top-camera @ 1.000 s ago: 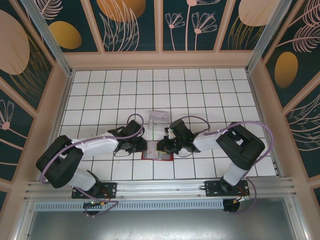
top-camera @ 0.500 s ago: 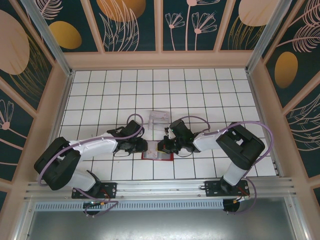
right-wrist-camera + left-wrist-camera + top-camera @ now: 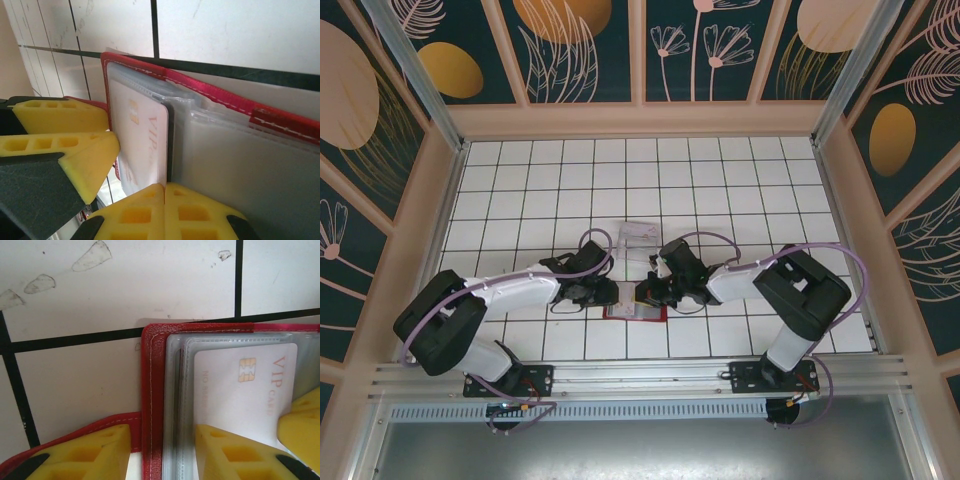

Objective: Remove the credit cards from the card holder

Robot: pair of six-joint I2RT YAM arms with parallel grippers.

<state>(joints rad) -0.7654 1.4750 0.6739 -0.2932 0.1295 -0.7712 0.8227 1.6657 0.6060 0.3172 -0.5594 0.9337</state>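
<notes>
Your card holder [image 3: 151, 390] lies open on the white tiled table [image 3: 125, 285], close to the arm bases, with both wrists right over it. Left gripper [image 3: 161, 450] has its jaws apart, straddling the holder's red edge, one finger over the white VIP credit card [image 3: 235, 390]. Right gripper [image 3: 164, 192] is pinched tight on that card's edge. Just past the holder, a clear plastic box [image 3: 640, 240] sits on the tiles.

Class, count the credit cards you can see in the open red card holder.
1: a white VIP card among the card holder's clear sleeves, pinched by the right gripper. Others may hide behind.
</notes>
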